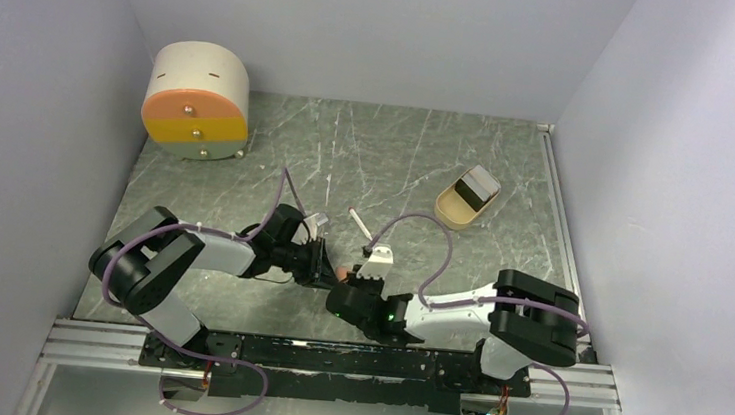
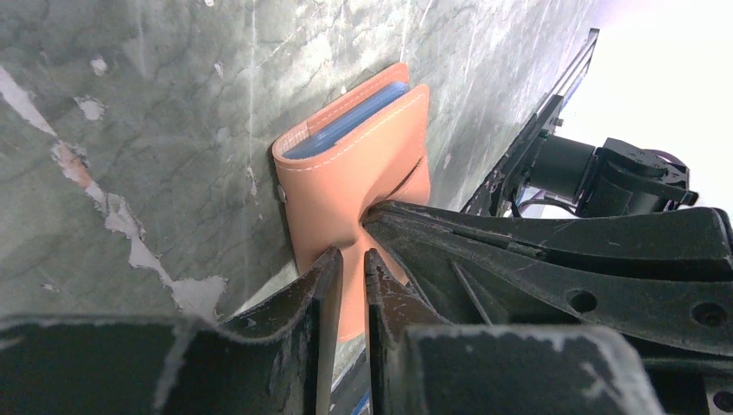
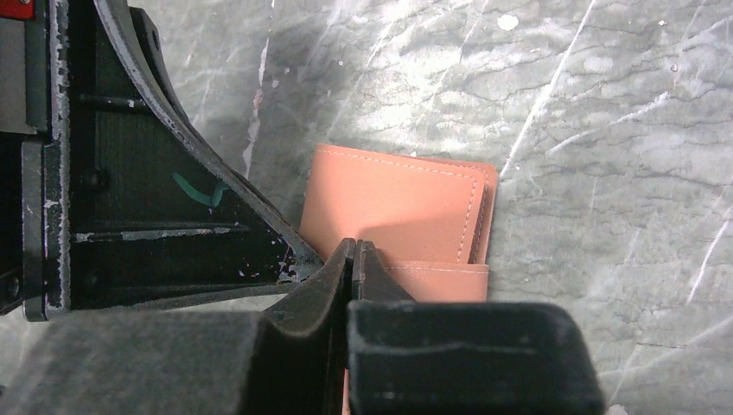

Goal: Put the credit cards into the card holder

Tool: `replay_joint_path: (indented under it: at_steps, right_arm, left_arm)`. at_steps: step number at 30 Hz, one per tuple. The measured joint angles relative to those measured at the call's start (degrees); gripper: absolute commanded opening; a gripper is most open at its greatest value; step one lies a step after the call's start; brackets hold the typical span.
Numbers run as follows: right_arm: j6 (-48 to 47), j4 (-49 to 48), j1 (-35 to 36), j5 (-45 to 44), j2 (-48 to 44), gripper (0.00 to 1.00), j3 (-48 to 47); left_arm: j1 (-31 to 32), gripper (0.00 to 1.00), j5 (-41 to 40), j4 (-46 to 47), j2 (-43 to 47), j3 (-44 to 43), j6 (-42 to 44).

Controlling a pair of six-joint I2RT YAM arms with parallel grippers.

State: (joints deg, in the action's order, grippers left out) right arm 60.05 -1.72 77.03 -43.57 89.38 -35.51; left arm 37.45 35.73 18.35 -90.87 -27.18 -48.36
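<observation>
A tan leather card holder (image 2: pixel 354 164) lies on the marbled table near its front edge. In the top view only a sliver of the holder (image 1: pixel 339 270) shows between the two grippers. Blue card edges (image 2: pixel 346 130) show in its top slot. My left gripper (image 2: pixel 353 259) is shut on the holder's near edge, with leather between its fingers. My right gripper (image 3: pixel 354 246) is shut on the holder's (image 3: pixel 389 203) front flap, and the leather creases at its tip (image 2: pixel 380 216). A black credit card with a white band (image 1: pixel 477 185) stands in a tan tray (image 1: pixel 451 211) at the far right.
A thin white stick (image 1: pixel 359 224) lies just beyond the grippers. At the back left stands a round cream box with an orange and yellow front (image 1: pixel 197 100). Grey walls close the table on the left, back and right. A metal rail (image 1: pixel 330 357) runs along the near edge.
</observation>
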Motion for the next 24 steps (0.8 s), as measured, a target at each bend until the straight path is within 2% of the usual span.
replay_joint_path:
  at_steps: [9, 12, 14, 20, 24]
  right_arm:
    - [3.69, -8.83, 0.94, -2.23, -0.79, 0.01, 5.09]
    - [3.98, -10.1, 0.98, -1.53, -1.97, 0.2, 6.43]
    - [4.07, -10.1, 1.16, -0.13, -3.91, 0.25, 7.43]
    - [0.39, -1.77, 1.81, 3.28, -10.73, 0.4, 7.34]
    - [-3.78, 6.1, 1.33, 5.01, -13.77, 0.39, 3.37]
  left_arm:
    - [0.0, 0.23, -0.04, 0.52, 0.09, 0.44, -0.39]
    - [0.0, 0.23, -0.17, 0.59, 0.39, 0.66, -0.52]
    - [0.0, 0.23, -0.15, 0.55, 0.48, 0.79, -0.68]
    - [0.15, 0.23, -0.13, 0.28, 0.48, 0.72, -1.16]
    - [0.15, 0.23, -0.2, -0.76, 0.68, 0.33, -0.94]
